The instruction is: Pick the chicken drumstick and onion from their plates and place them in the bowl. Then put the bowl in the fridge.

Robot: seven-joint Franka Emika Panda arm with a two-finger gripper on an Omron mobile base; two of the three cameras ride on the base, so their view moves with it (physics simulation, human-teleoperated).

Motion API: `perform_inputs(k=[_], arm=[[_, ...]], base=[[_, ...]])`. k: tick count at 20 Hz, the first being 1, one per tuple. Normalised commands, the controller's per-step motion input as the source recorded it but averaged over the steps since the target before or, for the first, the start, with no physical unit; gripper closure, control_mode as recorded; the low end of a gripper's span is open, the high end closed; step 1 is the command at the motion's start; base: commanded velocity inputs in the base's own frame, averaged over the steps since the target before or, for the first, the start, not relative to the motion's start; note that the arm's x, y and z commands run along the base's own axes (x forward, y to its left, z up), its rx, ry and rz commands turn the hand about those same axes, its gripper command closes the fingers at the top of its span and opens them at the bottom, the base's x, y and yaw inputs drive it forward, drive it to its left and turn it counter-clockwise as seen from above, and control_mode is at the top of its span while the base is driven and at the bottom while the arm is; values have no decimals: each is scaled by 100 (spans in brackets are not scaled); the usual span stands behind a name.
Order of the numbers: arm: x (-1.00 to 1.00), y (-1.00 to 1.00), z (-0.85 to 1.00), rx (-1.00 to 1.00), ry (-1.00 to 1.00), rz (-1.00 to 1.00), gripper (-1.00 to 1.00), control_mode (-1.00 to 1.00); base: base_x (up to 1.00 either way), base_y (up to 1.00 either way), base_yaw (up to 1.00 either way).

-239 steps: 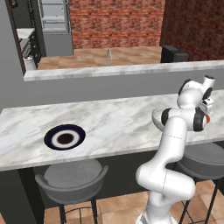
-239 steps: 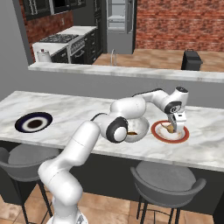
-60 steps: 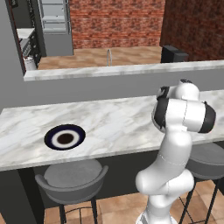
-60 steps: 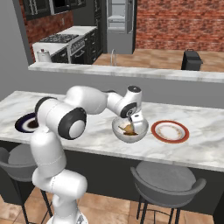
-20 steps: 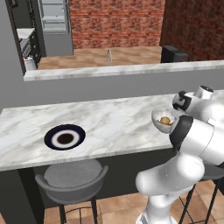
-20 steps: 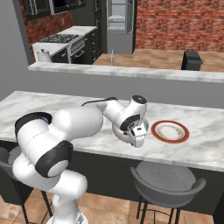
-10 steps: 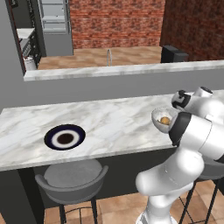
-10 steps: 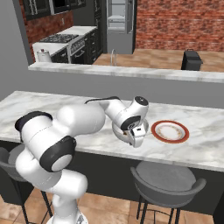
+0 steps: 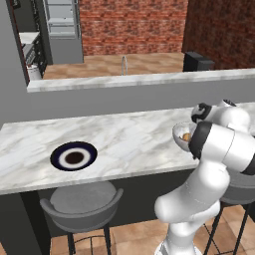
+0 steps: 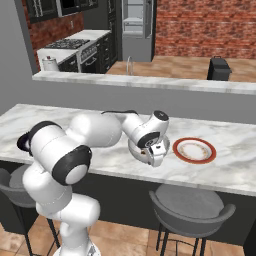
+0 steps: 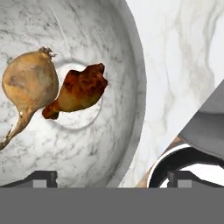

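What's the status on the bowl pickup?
End effector open, straddling the bowl rim, not gripped. Chicken drumstick and onion both inside bowl. Red-rimmed plate empty beside it; nothing blocking.

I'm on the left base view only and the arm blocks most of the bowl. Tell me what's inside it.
Observer: In the hand view the onion and the chicken drumstick both lie in the bowl, touching.
Operator: Report the gripper.
Observer: The gripper is open, one fingertip over the bowl's inside and one outside its rim.
Operator: Check the plate on the far side of the arm.
Observer: The right base view shows the red-rimmed plate with no food on it, beside the bowl.
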Motion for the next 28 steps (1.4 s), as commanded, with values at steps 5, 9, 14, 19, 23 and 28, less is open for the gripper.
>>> perform_inputs(k=[5,9,14,19,23,28], arm=[[14,0,-16,0,0,-2,-100,-100],[12,0,-15,0,0,-1,-100,-100],[7,0,-10,0,0,-2,-100,-100],[-3,-1,-1,0,0,0,-100,-100],[0,0,-5,0,0,0,100,-100],[-2,0,-9,0,0,-1,100,-100]], base=[[0,0,0],[0,0,0],[0,0,0],[0,0,0],[0,0,0],[0,0,0]])
